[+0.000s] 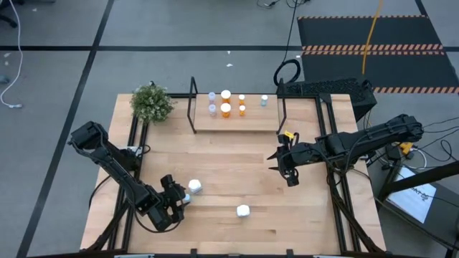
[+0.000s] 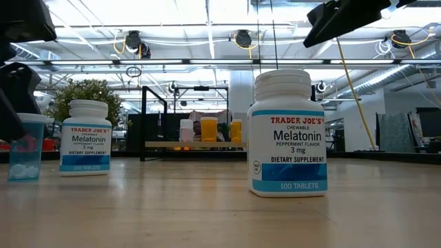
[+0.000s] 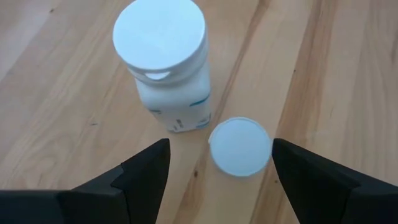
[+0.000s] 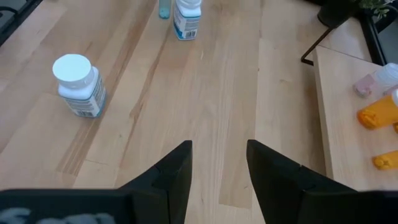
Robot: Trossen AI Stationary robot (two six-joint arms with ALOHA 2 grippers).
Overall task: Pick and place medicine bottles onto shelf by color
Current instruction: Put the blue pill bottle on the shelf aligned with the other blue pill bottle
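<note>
A tiny pale blue medicine bottle [image 3: 239, 147] with a white cap stands upright on the table between the fingers of my open left gripper [image 3: 221, 146], near the table's near left. One finger stands very close to its cap. A white bottle [image 3: 165, 62] stands upright just beyond it, and another white bottle [image 1: 243, 211] stands to the right. The shelf [image 1: 237, 120] at the far edge carries orange and clear bottles [image 1: 226, 109]. My right gripper [image 1: 281, 168] hovers open and empty right of centre, above the table.
A potted plant [image 1: 152, 102] stands at the far left corner beside the shelf's black frame [image 1: 192, 104]. A large dark textured object lies past the far right corner. Bare wood [image 1: 237, 161] lies between the shelf and the loose bottles.
</note>
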